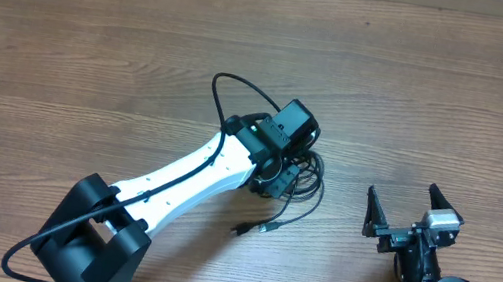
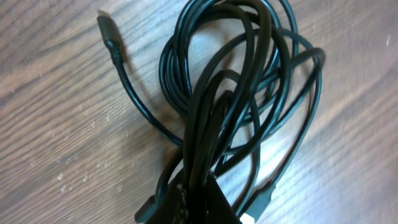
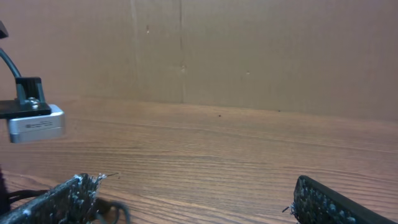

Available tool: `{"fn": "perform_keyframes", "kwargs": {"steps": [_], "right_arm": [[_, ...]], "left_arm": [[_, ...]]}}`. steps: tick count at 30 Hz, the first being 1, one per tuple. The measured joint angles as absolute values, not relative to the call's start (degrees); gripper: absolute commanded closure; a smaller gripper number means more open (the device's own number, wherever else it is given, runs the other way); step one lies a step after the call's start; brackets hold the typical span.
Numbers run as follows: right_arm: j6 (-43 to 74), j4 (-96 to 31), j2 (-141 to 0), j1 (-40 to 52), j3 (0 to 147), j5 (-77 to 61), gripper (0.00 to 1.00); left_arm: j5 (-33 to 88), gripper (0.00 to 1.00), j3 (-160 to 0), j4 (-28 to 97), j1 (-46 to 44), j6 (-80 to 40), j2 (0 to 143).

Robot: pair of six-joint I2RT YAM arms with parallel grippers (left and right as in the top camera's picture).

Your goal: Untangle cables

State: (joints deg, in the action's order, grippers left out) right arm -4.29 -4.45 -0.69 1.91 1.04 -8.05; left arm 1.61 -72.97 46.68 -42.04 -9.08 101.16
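Black cables lie in a tangled bundle on the wooden surface, and I see my left gripper pinching several strands at the bundle's edge. My right gripper stands spread wide, well apart from the bundle, off to its right.

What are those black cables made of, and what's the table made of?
The cables look like rubbery or plastic-coated cord: smooth black skin, soft shine, bending in loose loops. The table looks like wood or wood-look laminate: brown, long grain lines, dull finish; I can't tell which.
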Motion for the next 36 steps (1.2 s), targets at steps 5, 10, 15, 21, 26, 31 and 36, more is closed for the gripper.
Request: {"fn": "perform_keyframes", "kwargs": {"steps": [5,10,15,21,26,31,36], "right_arm": [[-4.27,-4.45,-0.67,1.91,1.04,-8.03,0.0],[-4.32,-4.45,-0.69,1.91,1.04,-8.05,0.0],[-4.29,-4.25,-0.69,1.91,1.04,-8.03,0.0],[-4.27,-4.1,-0.69,1.91,1.04,-9.06,0.0],[-2.44,-1.41,-0.69,1.91,1.04,-11.14,0.0],[4.16,-5.48,-0.69,1.91,1.37,-13.52,0.0],[9.23,-17.34,-0.75,1.91,6.44,-16.05,0.0]], "left_arm": [[1.89,0.96,-76.75,55.77,-42.04,-4.95,101.14],[1.91,0.96,-81.65,63.99,-42.15,-1.28,101.03],[1.96,0.96,-86.17,69.17,-42.41,3.16,100.07],[2.39,0.96,-89.67,71.05,-42.39,6.33,98.02],[4.25,0.96,-90.21,71.81,-42.41,8.16,96.44],[4.75,0.96,-90.24,72.27,-42.39,9.08,93.82],[4.75,0.96,-90.26,72.27,-42.39,9.26,90.59]]}}
